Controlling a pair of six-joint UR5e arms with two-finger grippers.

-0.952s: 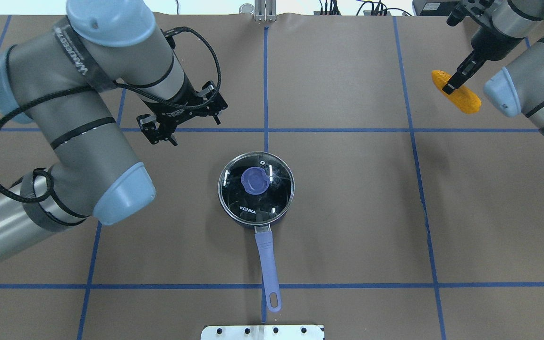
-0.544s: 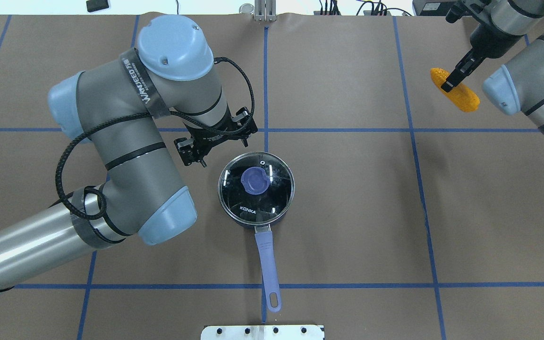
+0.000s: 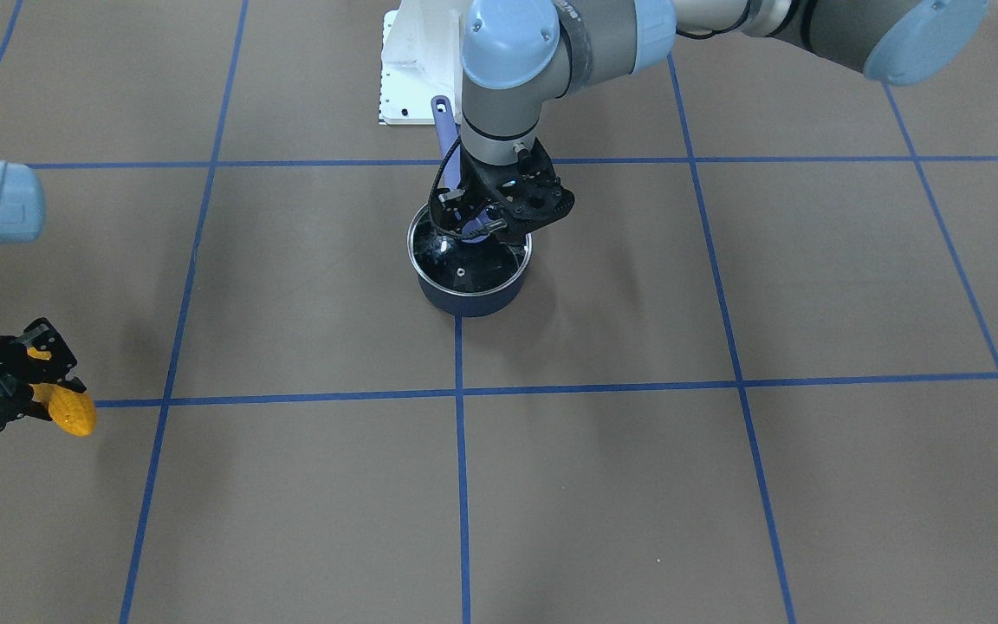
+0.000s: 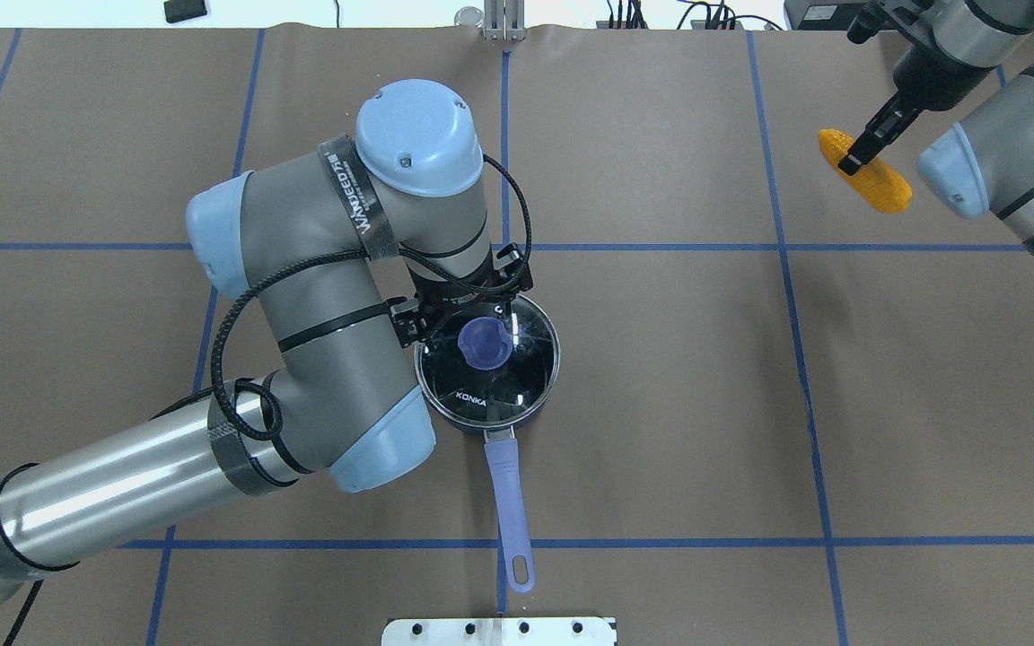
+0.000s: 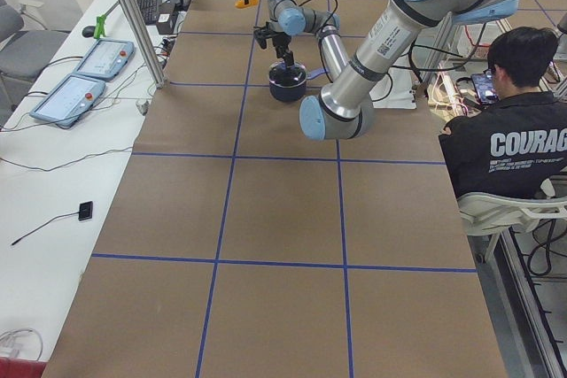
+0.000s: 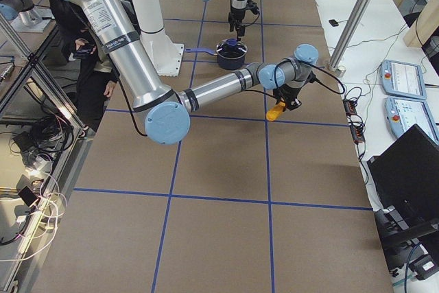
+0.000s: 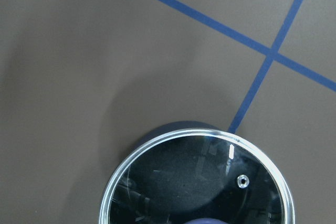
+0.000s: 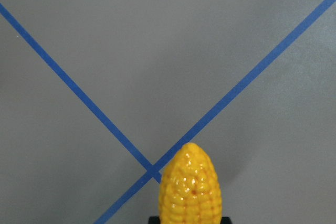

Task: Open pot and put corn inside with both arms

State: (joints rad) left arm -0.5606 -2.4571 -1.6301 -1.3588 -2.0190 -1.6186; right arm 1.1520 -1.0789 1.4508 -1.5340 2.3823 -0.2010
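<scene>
**K:** Left gripper (image 4: 468,321) has its jaws spread over the lid knob (image 4: 484,344), gripping nothing.
**M:** Corn?
**K:** Right gripper (image 4: 854,161) is clamped on the corn (image 4: 871,179), held above the table's far right corner, well apart from the pot (image 3: 469,303). Lid (image 4: 517,381) on.

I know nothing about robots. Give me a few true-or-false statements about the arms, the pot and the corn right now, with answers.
1. The lid is on the pot. True.
2. The right gripper grips the corn. True.
3. The corn lies inside the pot. False: it is in the right gripper, far from the pot.
4. The left gripper is far from the pot. False: it is right above the lid, at its knob.
</scene>
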